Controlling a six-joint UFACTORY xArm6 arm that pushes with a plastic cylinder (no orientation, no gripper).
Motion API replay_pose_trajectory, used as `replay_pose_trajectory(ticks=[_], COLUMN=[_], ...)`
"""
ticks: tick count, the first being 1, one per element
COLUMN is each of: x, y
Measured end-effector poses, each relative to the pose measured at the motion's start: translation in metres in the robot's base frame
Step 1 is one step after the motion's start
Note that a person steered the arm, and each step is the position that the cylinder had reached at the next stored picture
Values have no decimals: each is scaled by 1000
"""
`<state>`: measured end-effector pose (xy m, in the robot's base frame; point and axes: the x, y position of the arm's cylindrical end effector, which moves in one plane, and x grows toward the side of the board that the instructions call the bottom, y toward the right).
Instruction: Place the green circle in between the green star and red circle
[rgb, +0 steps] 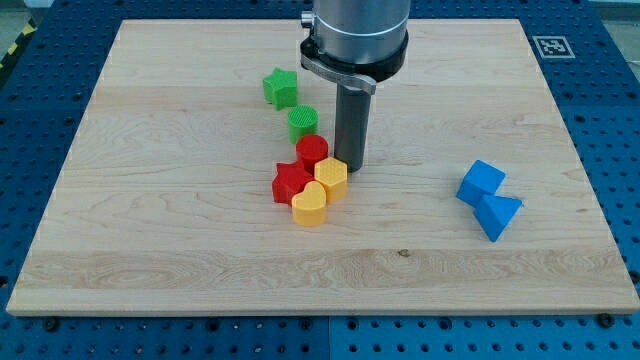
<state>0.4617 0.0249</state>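
Observation:
The green circle (303, 122) lies between the green star (281, 87), up and to its left, and the red circle (312, 152), just below it. It touches or nearly touches the red circle. My tip (354, 166) stands at the right of the red circle, just above the yellow hexagon (331, 177), and to the lower right of the green circle.
A red star (291, 183) and a yellow heart (310, 205) are packed against the red circle and the yellow hexagon. Two blue blocks, a cube (482, 182) and a wedge-like one (497, 214), lie at the view's right on the wooden board (150, 230).

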Motion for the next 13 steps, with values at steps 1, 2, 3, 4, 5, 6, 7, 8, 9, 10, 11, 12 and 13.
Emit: replay_pose_trajectory(ticks=[1,2,3,4,5,6,7,8,9,10,11,12,13], x=[0,0,-1,-3,-3,-3,-15,-35,-37,-38,-47,-53,-57], y=[-15,-28,-36,-42,-44,-23,1,3,3,-7,-25,-42,-53])
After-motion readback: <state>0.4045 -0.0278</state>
